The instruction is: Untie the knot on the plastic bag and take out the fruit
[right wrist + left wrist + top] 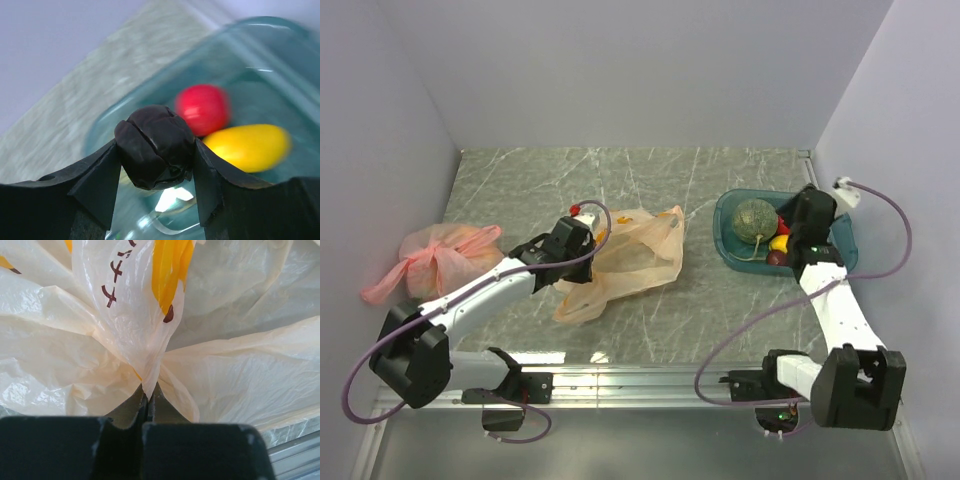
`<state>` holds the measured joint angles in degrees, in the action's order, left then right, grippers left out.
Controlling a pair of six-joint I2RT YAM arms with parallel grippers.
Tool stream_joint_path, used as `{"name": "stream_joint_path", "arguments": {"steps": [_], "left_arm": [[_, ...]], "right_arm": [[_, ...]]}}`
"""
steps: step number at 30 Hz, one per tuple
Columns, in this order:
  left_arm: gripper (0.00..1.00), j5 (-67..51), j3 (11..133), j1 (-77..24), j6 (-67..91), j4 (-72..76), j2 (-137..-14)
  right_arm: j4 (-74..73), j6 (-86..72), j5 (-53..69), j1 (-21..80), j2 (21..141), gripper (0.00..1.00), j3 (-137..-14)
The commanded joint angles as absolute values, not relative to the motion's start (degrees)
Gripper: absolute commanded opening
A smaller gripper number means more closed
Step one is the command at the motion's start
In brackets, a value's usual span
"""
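The beige plastic bag (630, 262) lies flattened on the table's middle. My left gripper (582, 235) is at its left edge, shut on a pinched fold of the bag (115, 355), as the left wrist view (148, 396) shows. No tied knot can be made out. My right gripper (798, 242) hovers over the teal bowl (722, 218), shut on a dark purple fruit (155, 147). The bowl (260, 26) holds the netted melon (756, 220), the red fruit (202, 109), the yellow fruit (247, 146) and another dark purple fruit (776, 258).
A knotted pink plastic bag (440, 258) lies at the left wall. Grey walls close in the marble-patterned table on three sides. A metal rail (640, 380) carries both arm bases along the near edge.
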<state>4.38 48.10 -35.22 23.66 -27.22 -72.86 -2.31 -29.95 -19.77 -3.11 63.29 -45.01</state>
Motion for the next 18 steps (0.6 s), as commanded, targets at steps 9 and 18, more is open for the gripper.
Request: {"name": "stream_joint_path", "arguments": {"steps": [9, 18], "left_arm": [[0.00, 5.0, 49.0, -34.9, 24.2, -26.0, -69.6], [0.01, 5.8, 49.0, -34.8, 24.1, -26.2, -69.4]], "right_arm": [[-1.0, -37.2, -22.2, -18.7, 77.2, 0.40, -47.7], [-5.0, -37.6, -21.0, -19.1, 74.6, 0.96, -50.8]]}}
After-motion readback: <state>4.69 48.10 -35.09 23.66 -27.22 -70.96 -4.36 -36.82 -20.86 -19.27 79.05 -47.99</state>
